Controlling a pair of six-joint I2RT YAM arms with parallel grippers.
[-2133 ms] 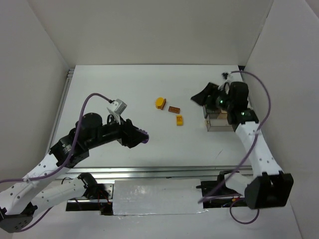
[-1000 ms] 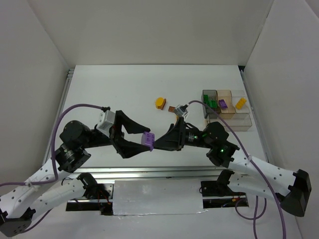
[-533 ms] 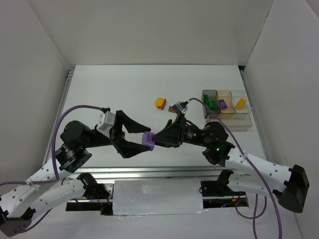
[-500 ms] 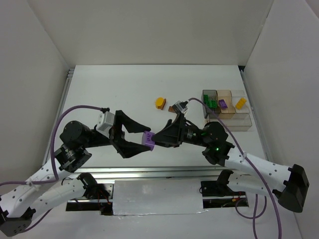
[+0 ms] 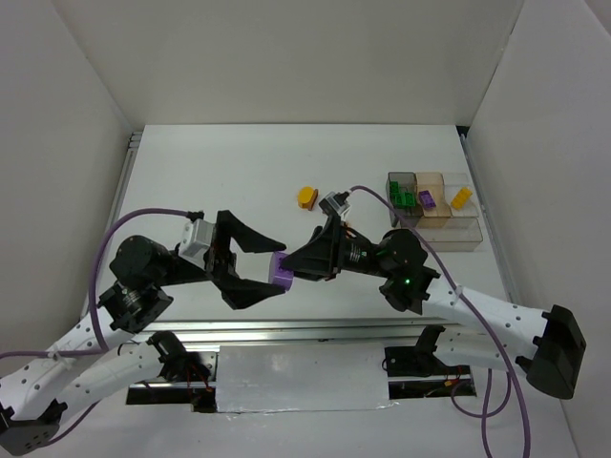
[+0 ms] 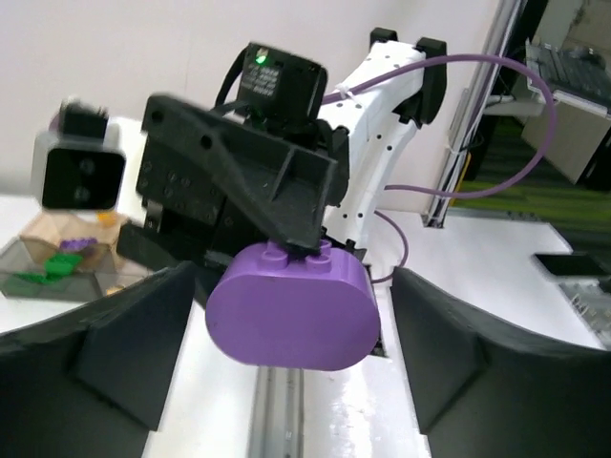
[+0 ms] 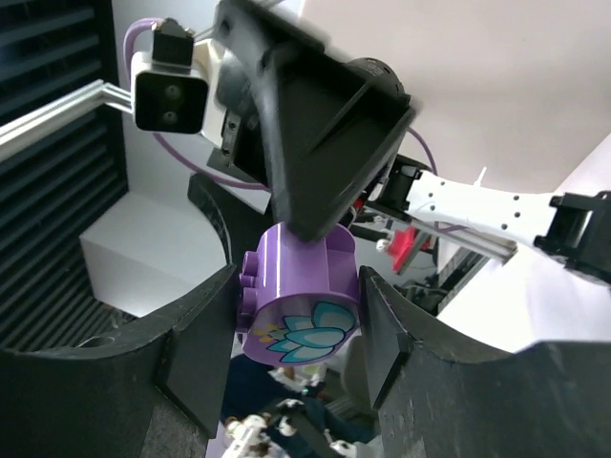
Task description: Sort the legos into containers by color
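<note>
**Operator:** Where is the purple brick right now?

**Guide:** You have the purple brick (image 6: 291, 305) in the air over the near edge of the table (image 5: 191, 181). The right gripper (image 7: 298, 329) pinches it from both sides, with one finger on the studs. The left gripper (image 5: 274, 270) frames it with its jaws spread wide, and I can see no contact there.

**Operator:** How will it handle?

**Guide:** Judge it as very light, rigid and glossy (the rounded sides give a pad little to bite on). It could squirt out if you squeeze off-centre. Take hold across flat, opposing faces, studded top against base, and keep the pressure modest.

**Operator:** And where does it go?

**Guide:** The containers (image 5: 449, 237) lie at about 2 o'clock from the brick, well apart from it. One compartment there shows a purple piece (image 5: 427, 199), with a green piece (image 5: 401, 197) to one side and a yellow piece (image 5: 462, 198) to the other. A loose yellow-orange brick (image 5: 305, 197) sits on the table just past 12 o'clock from your brick.
</note>
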